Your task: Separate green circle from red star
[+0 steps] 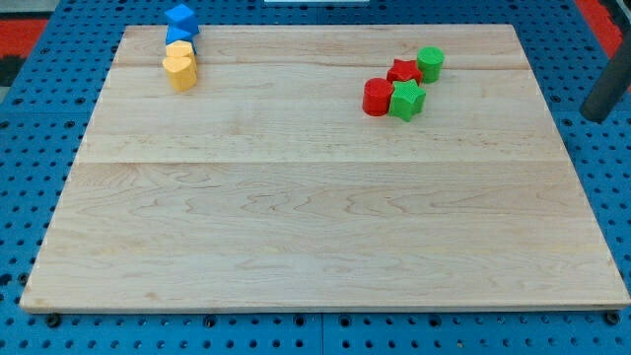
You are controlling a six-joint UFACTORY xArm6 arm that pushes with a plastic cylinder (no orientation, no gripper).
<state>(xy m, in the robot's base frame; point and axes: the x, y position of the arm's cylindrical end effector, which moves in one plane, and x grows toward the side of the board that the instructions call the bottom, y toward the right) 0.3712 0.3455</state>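
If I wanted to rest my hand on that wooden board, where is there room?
The whole lower half is bare. So is the strip between the yellow blocks and the red circle. It is crowded around the red star, green circle and green star. My tip sits off-board, right.

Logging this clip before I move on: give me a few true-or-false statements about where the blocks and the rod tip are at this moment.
1. The green circle sits right against the red star. True.
2. My tip rests between the green circle and the red star. False: it is off the board's right edge, far from both.
3. The green star lies below the red star in the view, beside a red round block. True.
4. The yellow blocks are at the view's bottom right. False: they are at the top left, just below the blue blocks.
5. The wooden board holds an orange block. False: none shows.
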